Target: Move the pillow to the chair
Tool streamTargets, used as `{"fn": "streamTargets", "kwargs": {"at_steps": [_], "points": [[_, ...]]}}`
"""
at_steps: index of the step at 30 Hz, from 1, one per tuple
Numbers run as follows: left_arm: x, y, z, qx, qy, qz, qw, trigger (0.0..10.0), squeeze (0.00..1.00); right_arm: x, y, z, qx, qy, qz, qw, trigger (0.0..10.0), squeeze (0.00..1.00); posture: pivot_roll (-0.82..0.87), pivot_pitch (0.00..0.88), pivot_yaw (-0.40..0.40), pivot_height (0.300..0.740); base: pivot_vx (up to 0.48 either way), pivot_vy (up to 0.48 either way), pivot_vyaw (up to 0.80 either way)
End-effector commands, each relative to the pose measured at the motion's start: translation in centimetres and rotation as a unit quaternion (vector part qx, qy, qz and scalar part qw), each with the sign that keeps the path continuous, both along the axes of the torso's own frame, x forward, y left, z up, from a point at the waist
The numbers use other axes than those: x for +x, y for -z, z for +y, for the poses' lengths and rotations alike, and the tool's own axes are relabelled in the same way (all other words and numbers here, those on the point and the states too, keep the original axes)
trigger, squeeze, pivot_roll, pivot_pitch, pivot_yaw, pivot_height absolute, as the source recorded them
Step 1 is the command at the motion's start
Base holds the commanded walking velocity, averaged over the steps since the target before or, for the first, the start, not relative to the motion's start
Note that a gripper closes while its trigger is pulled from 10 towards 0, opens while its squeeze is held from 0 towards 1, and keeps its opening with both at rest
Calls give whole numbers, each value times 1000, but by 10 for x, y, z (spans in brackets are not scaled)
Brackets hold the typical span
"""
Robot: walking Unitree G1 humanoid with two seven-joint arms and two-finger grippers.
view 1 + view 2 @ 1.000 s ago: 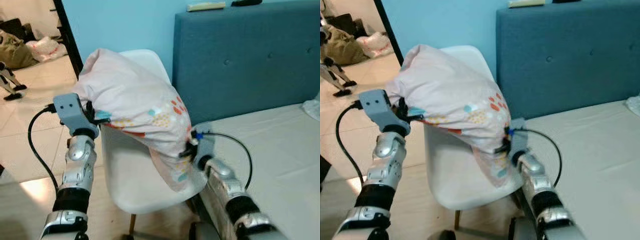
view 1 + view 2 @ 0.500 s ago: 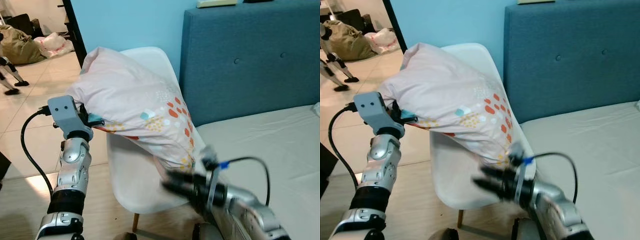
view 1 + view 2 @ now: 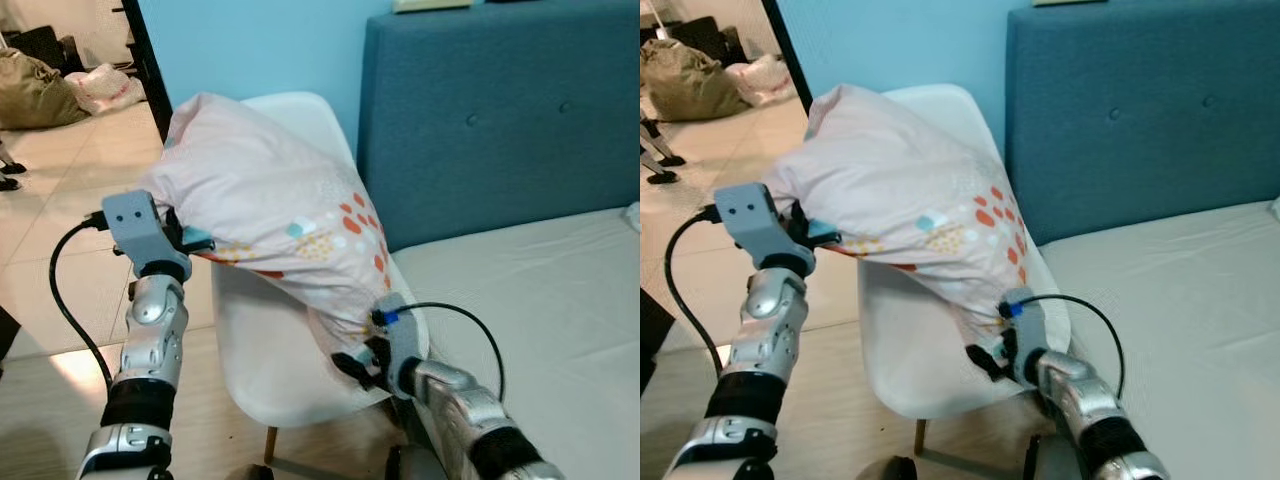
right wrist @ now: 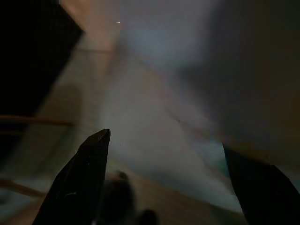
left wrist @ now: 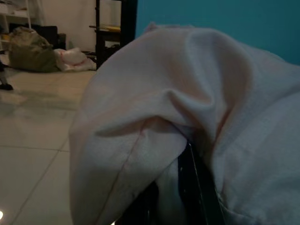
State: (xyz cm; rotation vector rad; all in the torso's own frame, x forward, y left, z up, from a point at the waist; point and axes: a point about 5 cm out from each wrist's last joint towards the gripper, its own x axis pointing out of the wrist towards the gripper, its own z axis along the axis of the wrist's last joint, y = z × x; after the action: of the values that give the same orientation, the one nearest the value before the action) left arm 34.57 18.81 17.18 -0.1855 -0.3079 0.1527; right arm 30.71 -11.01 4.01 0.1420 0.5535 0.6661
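Observation:
A pale pink pillow [image 3: 270, 200] with orange and teal spots lies slanted over the white chair [image 3: 270, 350], its top against the backrest and its lower corner resting over the seat, inside its right edge. My left gripper [image 3: 195, 240] is shut on the pillow's left end; in the left wrist view the fabric [image 5: 154, 117] bunches over the dark fingers [image 5: 187, 187]. My right gripper [image 3: 352, 365] hovers right at the pillow's lower corner, above the seat's right side. In the right wrist view its fingers [image 4: 84, 178] stand wide apart, with nothing between them.
A bed with a blue padded headboard [image 3: 500, 120] and white mattress [image 3: 540, 290] stands tight against the chair's right side. On the left, a dark door frame [image 3: 150, 60] opens onto a tiled floor with bags [image 3: 40, 90].
My right gripper has let go of the pillow's lower end, dropped down and opened. The pillow has stayed draped on the chair, still held by the left gripper. The camera shifted slightly.

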Motion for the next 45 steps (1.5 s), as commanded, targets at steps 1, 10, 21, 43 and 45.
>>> {"fn": "streamTargets", "kwargs": {"at_steps": [1,10,21,43,45], "points": [[-6,12,0,0,0,25,1000,0,0,0,3,11,27,-7,14,1000,10000,0,-30,107,43,615,0,0,0],[-27,25,4,-2,-15,42,999,0,0,2,21,11,1,73,65,995,10000,0,25,195,10,615,0,0,0],[-48,31,25,10,-48,61,997,0,0,28,1,-55,-31,272,8,962,10000,0,53,238,3,610,0,0,0],[-63,72,-5,-5,23,145,989,0,0,67,-78,-105,19,369,-165,915,10000,0,36,240,12,520,0,0,0],[-63,74,-7,-4,30,150,988,0,0,73,-106,-128,13,405,-214,889,10000,0,34,239,11,510,0,0,0]]}}
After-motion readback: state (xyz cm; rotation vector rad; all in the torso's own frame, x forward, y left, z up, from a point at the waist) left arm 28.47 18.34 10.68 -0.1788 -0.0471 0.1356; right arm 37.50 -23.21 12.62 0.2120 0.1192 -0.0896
